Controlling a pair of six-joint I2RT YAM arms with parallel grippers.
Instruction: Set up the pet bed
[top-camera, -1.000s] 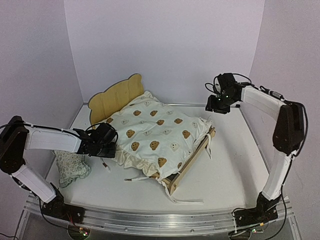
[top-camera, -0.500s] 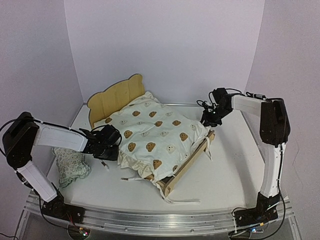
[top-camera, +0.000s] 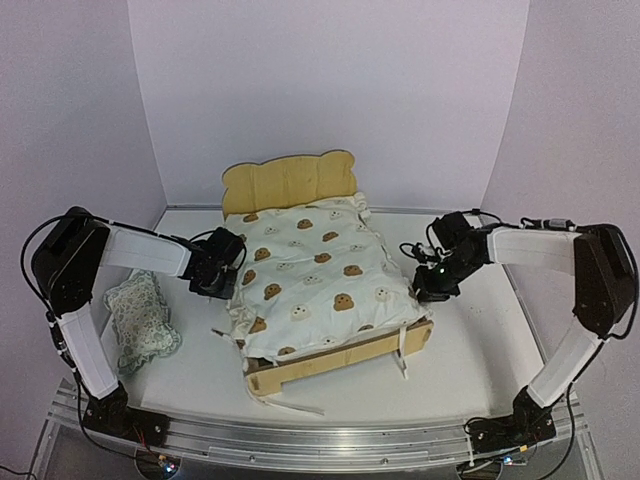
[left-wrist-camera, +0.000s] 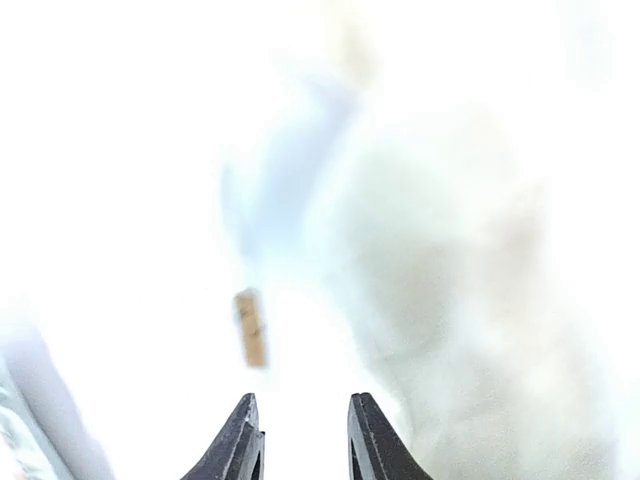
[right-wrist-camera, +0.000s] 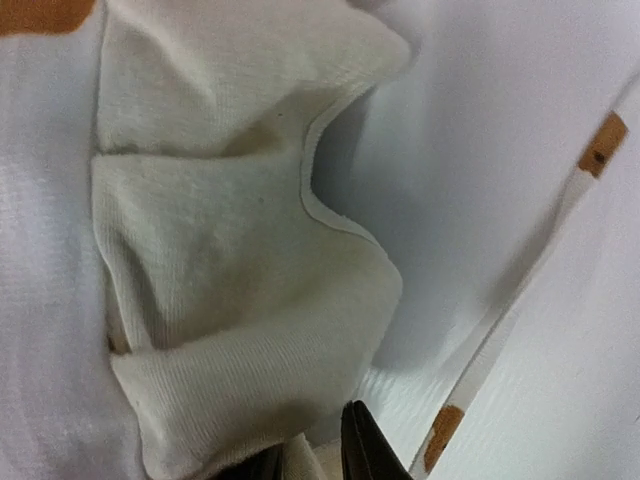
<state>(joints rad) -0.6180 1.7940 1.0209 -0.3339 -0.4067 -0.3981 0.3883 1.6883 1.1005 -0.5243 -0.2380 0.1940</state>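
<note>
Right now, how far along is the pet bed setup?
Done: cream bear-print ruffled cover lies over the light plywood bed frame. In hand: right gripper pinches its right ruffle; left gripper at the left edge, grip unclear. Left: pale floral pillow lies on the table, off the bed.

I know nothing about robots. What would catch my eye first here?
A small wooden pet bed with a bear-ear headboard sits in the middle under a cream bear-print cover. From either side, the right fingers pinch the cover's ruffle and the left fingers sit at its opposite edge.
</note>
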